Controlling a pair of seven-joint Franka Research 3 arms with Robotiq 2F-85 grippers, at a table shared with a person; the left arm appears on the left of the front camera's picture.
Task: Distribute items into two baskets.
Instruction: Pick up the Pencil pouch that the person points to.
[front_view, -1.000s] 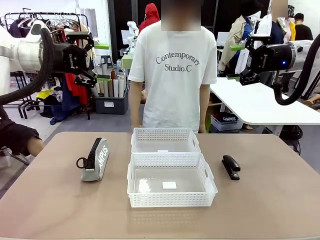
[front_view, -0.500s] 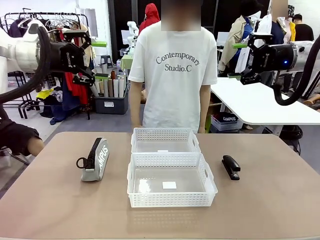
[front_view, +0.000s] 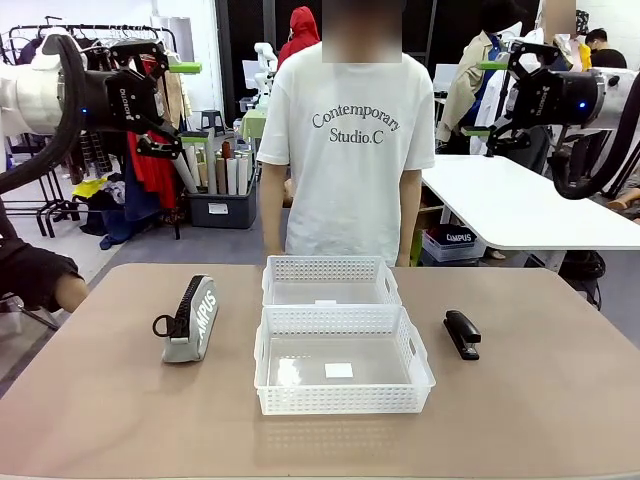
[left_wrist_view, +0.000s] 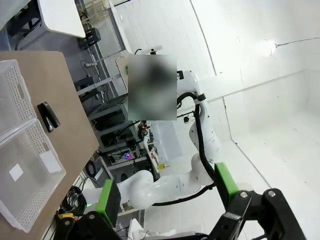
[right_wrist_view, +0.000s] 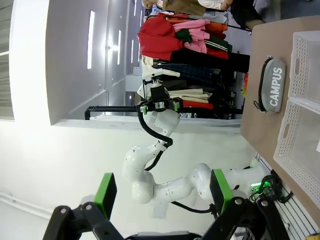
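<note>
Front view: pouch, stapler on table flanking baskets, well below raised jaws (both pairs released, empty).

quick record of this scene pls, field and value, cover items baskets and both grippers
near basket: white, wider, no item inside
far basket: white, directly behind it, no item inside
pouch: grey, on table, left of near basket
stapler: black, on table, right of near basket
left gripper: open, high above table, holding nothing
right gripper: open, high above table, holding nothing
</note>
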